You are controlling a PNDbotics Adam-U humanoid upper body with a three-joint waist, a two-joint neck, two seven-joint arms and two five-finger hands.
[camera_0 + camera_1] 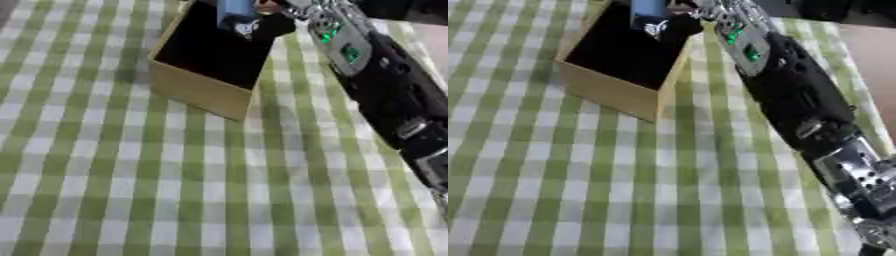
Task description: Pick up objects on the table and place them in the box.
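Observation:
A wooden box (197, 90) with a dark inside stands at the upper middle of the green-and-white checked tablecloth. A blue object (234, 10) hangs upright over the box's far right part, cut off by the top of the view. My right hand (273, 25) is at the box's far right corner, curled on the blue object; its dark fingers blend into the box's inside. My left hand shows in no view.
My right forearm (798, 95) runs from the lower right corner up to the box, over the table's right side. The table's right edge (859, 60) shows at the upper right, with a bare pinkish surface beyond. Checked cloth (175, 190) fills the left and front.

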